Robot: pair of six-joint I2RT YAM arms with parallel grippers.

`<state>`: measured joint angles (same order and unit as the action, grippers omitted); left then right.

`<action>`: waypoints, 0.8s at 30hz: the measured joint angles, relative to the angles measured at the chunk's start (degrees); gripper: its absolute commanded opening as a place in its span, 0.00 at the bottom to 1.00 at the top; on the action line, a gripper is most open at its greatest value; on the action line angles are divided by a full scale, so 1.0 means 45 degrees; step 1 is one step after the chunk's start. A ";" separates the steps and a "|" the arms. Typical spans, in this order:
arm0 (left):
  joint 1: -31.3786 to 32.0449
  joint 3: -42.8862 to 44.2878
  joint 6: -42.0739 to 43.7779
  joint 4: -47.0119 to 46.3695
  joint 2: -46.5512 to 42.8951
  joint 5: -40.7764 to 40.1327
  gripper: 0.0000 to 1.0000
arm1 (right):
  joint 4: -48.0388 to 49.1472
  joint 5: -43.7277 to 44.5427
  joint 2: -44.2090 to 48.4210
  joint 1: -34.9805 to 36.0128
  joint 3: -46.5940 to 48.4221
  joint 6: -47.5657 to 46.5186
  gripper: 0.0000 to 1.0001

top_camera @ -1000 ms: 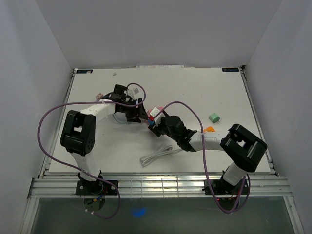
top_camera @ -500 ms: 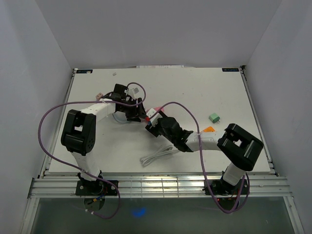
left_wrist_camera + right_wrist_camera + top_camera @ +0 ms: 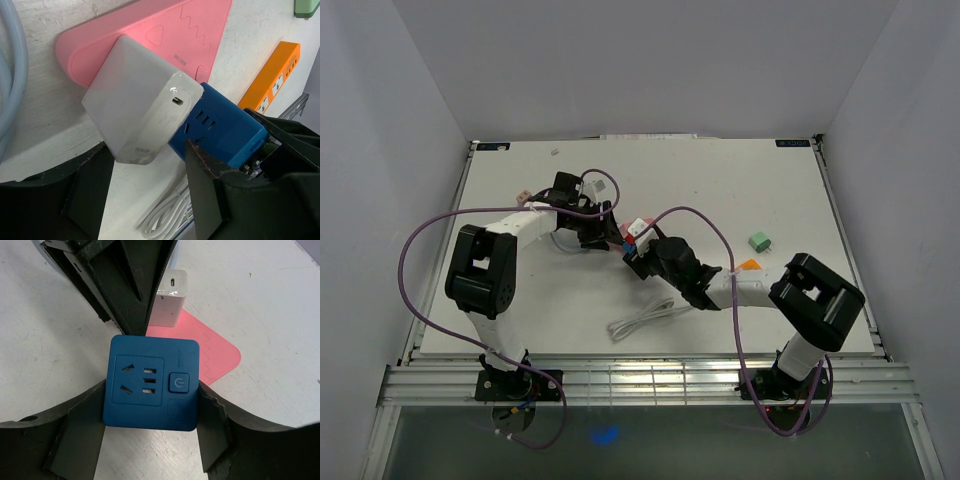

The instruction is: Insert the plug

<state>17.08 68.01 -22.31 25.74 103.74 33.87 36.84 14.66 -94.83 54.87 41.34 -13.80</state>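
The plug is a white charger block (image 3: 140, 100) next to a thick pink block (image 3: 165, 25). Its near end sits between the fingers of my left gripper (image 3: 145, 150), which is open with a gap on each side. A blue socket cube (image 3: 140, 410) is clamped in my right gripper (image 3: 150, 390), its slotted face up and its slots empty. In the left wrist view the socket (image 3: 225, 132) rests against the charger's side. From the top, the left gripper (image 3: 610, 232) and right gripper (image 3: 638, 250) meet at the table's middle.
An orange power strip (image 3: 749, 265) and a green adapter (image 3: 758, 242) lie to the right. A coiled white cable (image 3: 642, 318) lies near the front, and a small pale block (image 3: 522, 197) sits at the back left. Purple arm cables loop over the table.
The right gripper with the blue socket pushed left toward the left gripper, then eased back a little. The left jaws narrowed slightly around the charger's end.
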 measured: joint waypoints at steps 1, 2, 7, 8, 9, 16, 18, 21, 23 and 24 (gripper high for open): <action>0.0005 0.0000 0.0005 0.0000 0.0000 0.0005 0.68 | 0.0000 -0.0063 0.0000 -0.0034 0.0000 0.0034 0.08; 0.0005 0.0000 0.0005 -0.0005 0.0000 0.0000 0.68 | -0.0005 -0.0087 -0.0010 -0.0044 0.0015 0.0049 0.08; -0.0053 0.0083 0.0029 0.0019 0.0000 -0.0102 0.69 | -0.0374 0.0151 -0.0277 -0.0024 0.0466 0.0049 0.08; -0.0097 0.0117 0.0049 0.0010 0.0000 -0.0102 0.70 | -0.0423 0.0219 -0.0350 -0.0019 0.0563 0.0034 0.08; -0.0151 0.0146 0.0058 0.0000 0.0000 -0.0121 0.70 | -0.0495 0.0321 -0.0476 -0.0005 0.0738 0.0024 0.08; -0.0500 0.0165 0.0058 -0.0044 -0.0078 -0.0398 0.73 | -0.1156 0.0670 -0.1107 0.0083 0.1749 0.0039 0.08; -0.0525 0.0165 0.0053 -0.0019 -0.0121 -0.0491 0.76 | -0.1447 0.0675 -0.1156 0.0083 0.1948 0.0083 0.08; -0.0529 0.0204 0.0024 0.0151 -0.0277 -0.0850 0.82 | -0.1953 0.0719 -0.1219 0.0083 0.2283 0.0204 0.08; -0.0529 0.0316 -0.0019 0.0340 -0.0447 -0.1010 0.85 | -0.2210 0.0724 -0.1234 0.0083 0.2433 0.0316 0.08; -0.0525 0.0389 -0.0044 0.0432 -0.0549 -0.1069 0.86 | -0.2385 0.0714 -0.1243 0.0073 0.2535 0.0369 0.08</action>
<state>14.72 69.76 -22.50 27.68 101.27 29.06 26.11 17.87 -100.42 55.20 52.75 -12.14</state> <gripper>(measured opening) 0.830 0.679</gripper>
